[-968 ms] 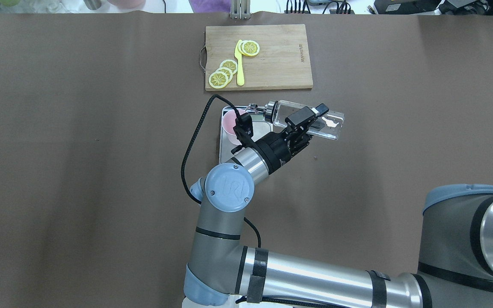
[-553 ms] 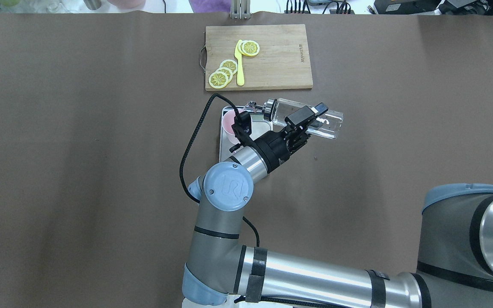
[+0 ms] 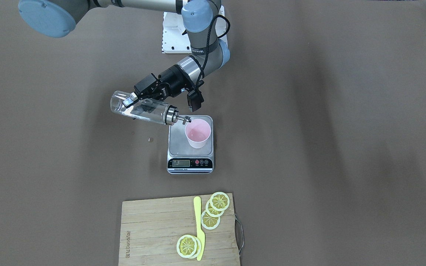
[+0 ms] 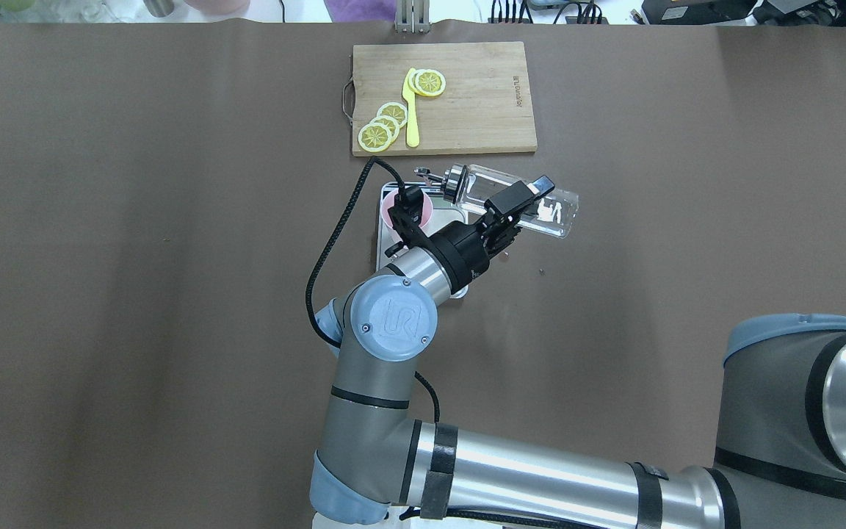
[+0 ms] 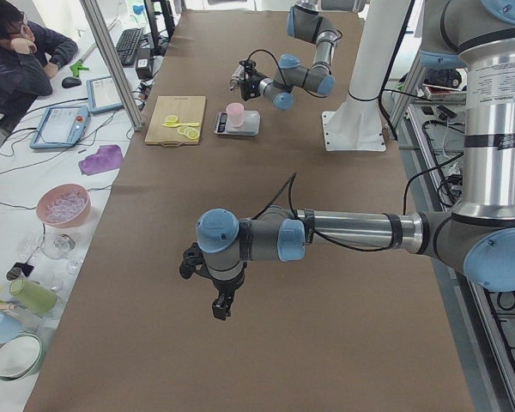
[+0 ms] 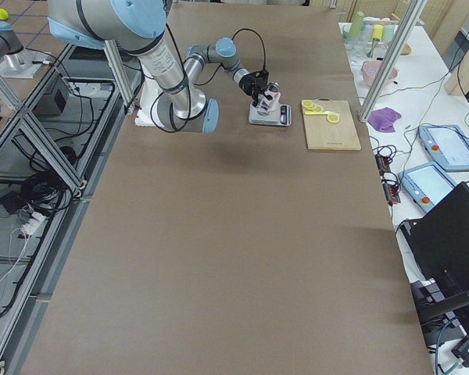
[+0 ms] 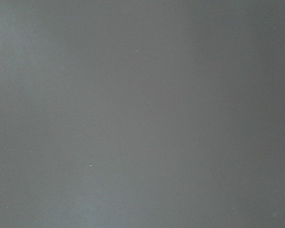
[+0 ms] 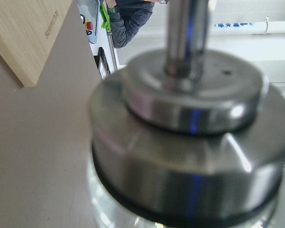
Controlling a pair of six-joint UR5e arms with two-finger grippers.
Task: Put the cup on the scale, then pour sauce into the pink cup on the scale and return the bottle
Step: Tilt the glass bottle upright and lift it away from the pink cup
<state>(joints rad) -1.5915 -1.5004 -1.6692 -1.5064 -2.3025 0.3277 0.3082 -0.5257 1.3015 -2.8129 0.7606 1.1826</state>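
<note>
The pink cup [image 3: 197, 133] stands upright on the scale's steel platform [image 3: 178, 139]; it also shows in the overhead view [image 4: 427, 210]. My right gripper [image 3: 137, 104] is shut on the clear glass bottle [image 3: 150, 112] and holds it tipped nearly flat in the air. Its silver spout [image 3: 184, 119] reaches the cup's rim on the robot's side. In the overhead view the right gripper [image 4: 539, 200] clamps the bottle [image 4: 476, 192] at mid-body. The right wrist view is filled by the bottle's cap [image 8: 180, 128]. I cannot make out any liquid. My left gripper [image 5: 190, 262] hovers over bare table; I cannot tell its state.
A wooden cutting board [image 4: 482, 110] with lemon slices [image 4: 379, 132] and a yellow knife [image 4: 411, 110] lies beyond the scale [image 4: 454, 217]. The scale's display strip [image 3: 190, 163] faces away from the robot. An operator sits at the table's far side [image 5: 17, 60].
My right gripper has moved the bottle only slightly; the spout was already by the cup. The cup and scale have not moved.
</note>
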